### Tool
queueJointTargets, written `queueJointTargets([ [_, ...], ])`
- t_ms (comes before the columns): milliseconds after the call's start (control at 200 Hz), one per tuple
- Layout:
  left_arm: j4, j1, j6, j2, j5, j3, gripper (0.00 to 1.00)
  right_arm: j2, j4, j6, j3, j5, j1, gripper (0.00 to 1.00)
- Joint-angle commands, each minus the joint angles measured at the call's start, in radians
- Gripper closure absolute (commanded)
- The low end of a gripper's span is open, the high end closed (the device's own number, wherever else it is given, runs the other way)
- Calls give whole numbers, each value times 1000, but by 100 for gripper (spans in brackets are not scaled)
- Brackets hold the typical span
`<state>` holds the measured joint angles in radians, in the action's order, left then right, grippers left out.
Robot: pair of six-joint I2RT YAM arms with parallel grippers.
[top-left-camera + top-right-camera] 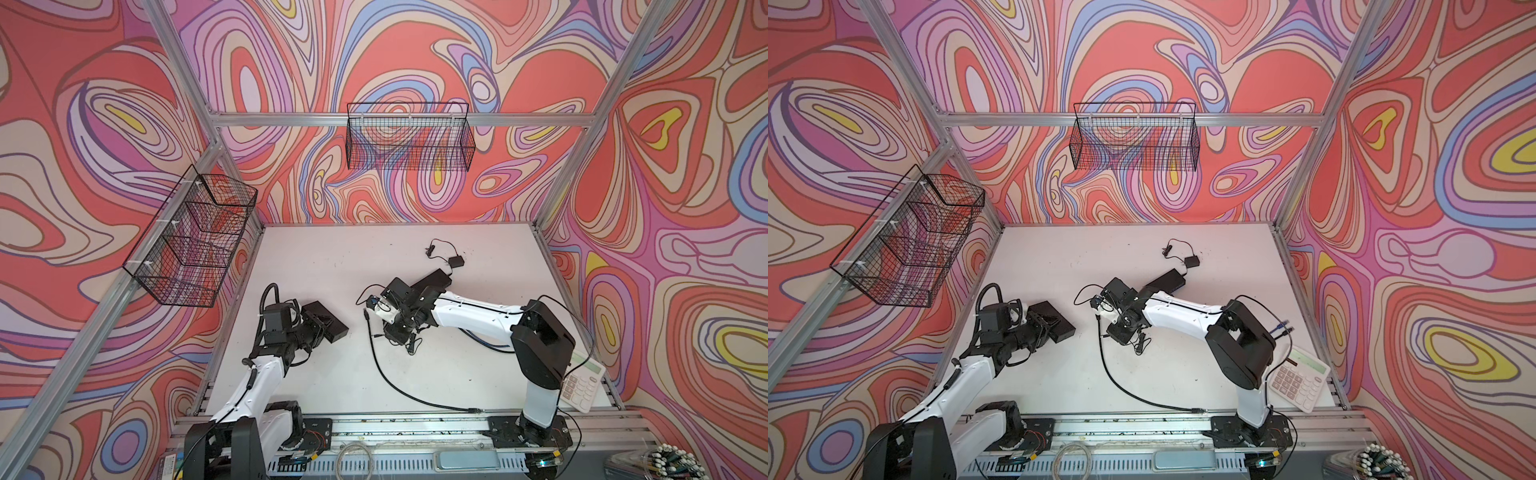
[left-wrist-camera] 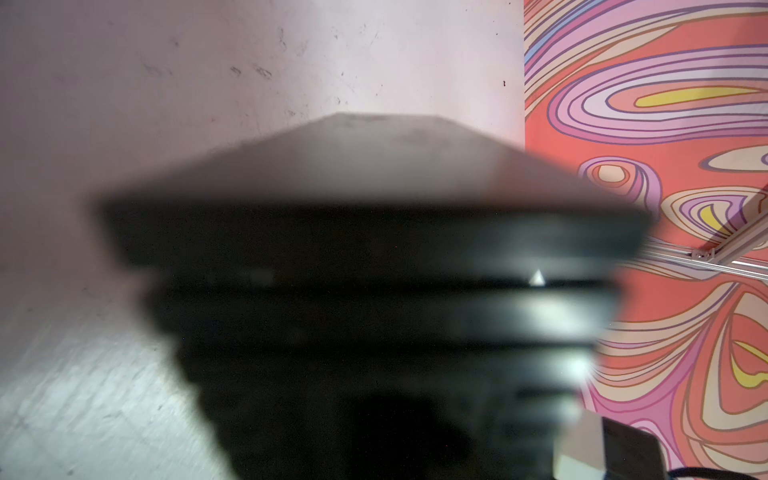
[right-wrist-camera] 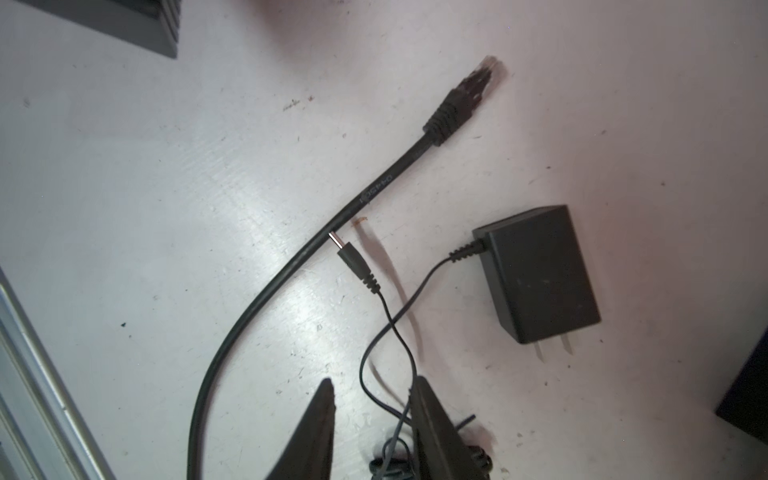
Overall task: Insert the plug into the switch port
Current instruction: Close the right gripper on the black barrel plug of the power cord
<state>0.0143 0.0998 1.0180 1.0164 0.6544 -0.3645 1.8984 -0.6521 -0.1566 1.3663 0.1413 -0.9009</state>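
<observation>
Switch, where is it?
At the left of the desk, clamped in the left tool. The switch fills the left wrist view as a black blur, so no label can be read.

Other big pieces?
A second black box lies partly under the right arm. A white calculator sits at the desk's right edge, its keys too small to read.

Right tool?
Its fingers stand narrowly apart, gripping nothing. A thin cord shows in the gap between them.

Whose cord?
The adapter's. The adapter is black and lies flat with its prongs showing, and no marking can be made out.

Any writing at all?
Pale print on the cable, too fine to read surely.

The plug?
Loose on the desk at that cable's end, between the switch and the right arm, touching neither. It is in no port. The smaller jack lies with its metal tip just beside the cable.
</observation>
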Motion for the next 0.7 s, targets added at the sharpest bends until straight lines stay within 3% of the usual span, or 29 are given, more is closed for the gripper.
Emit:
queueJointTargets([
  [0, -4, 8, -6, -15, 5, 7, 77, 23, -9, -74, 35, -36, -22, 69],
  [696, 1, 7, -10, -15, 12, 2, 77, 120, -1, -159, 110, -94, -52, 72],
])
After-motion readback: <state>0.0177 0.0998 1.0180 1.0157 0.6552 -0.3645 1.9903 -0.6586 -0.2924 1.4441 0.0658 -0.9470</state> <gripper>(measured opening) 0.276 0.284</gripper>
